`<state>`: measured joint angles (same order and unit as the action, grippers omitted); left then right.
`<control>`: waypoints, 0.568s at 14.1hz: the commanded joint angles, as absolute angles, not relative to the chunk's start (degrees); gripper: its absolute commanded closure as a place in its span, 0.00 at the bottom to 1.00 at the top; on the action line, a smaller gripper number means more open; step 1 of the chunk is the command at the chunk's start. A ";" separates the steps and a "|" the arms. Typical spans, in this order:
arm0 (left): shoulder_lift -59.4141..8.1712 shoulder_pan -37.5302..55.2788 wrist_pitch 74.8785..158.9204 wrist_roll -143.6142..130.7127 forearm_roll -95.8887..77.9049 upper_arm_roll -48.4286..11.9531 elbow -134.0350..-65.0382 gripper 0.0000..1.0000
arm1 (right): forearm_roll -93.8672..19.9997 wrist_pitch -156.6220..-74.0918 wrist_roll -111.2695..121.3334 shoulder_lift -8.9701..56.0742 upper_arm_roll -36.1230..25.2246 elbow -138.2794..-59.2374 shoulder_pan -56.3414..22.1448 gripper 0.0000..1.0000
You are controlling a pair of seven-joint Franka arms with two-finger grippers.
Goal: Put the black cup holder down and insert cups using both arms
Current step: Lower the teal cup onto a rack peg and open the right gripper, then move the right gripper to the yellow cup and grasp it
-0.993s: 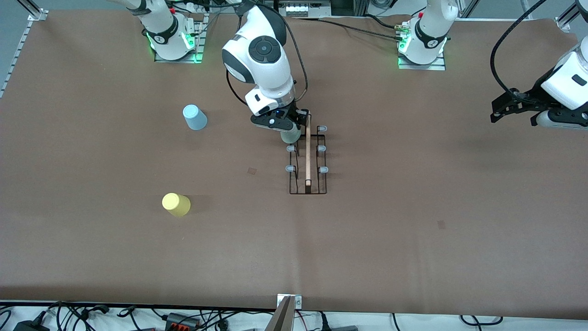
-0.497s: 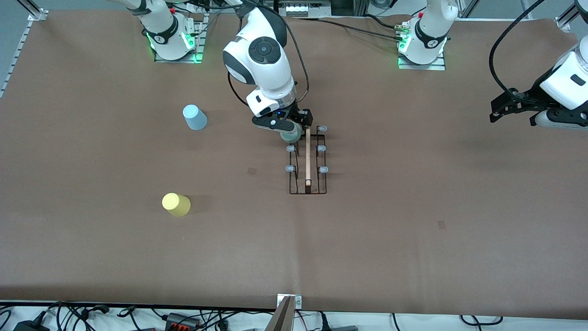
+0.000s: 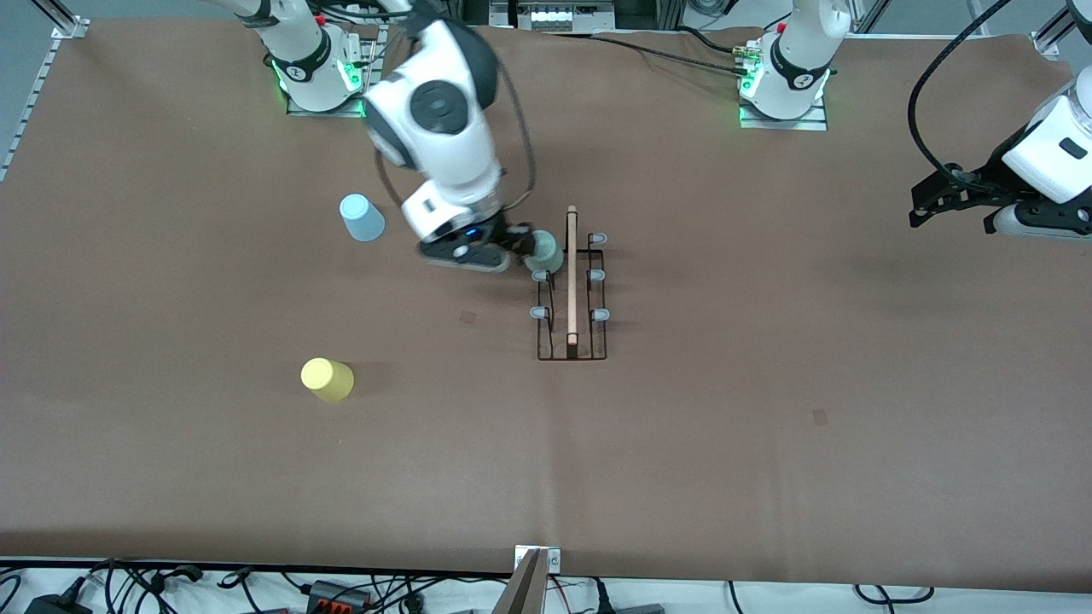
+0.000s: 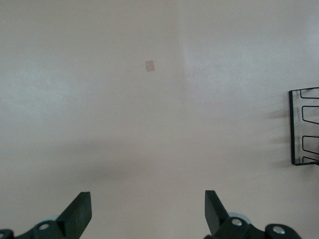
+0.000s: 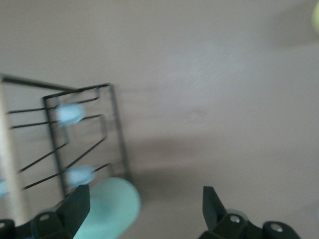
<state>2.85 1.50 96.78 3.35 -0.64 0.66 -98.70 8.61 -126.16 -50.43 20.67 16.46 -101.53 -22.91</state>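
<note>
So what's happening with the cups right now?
Right gripper open beside green cup on black cup holder. Left gripper open, waiting. Yellow cup, blue cup untouched.

Black rack (image 3: 572, 294); green (image 3: 546, 252), blue (image 3: 363, 217), yellow (image 3: 327, 379) cups.

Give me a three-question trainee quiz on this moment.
1. True or false: the left gripper is open, over bare table toward the left arm's end.
2. Which cup is at the black cup holder, beside the open right gripper? A yellow, B pale green, C light blue.
3. How many cups stand on the table, apart from the holder?

Key: 1 true. 2 B, the pale green cup, at the pegs farthest from the front camera. 3 two: the yellow cup and the light blue cup.
</note>
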 commanded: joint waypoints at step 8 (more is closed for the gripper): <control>3.16 1.85 95.19 3.78 -0.53 -0.88 -97.38 0.00 | 8.53 -131.73 -9.07 25.91 10.37 -102.83 -4.14 0.00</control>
<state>2.90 1.94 96.68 3.34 -0.64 -0.76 -98.19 8.63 -128.67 -13.92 23.55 9.73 -103.11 -6.40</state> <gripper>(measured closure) 0.000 0.000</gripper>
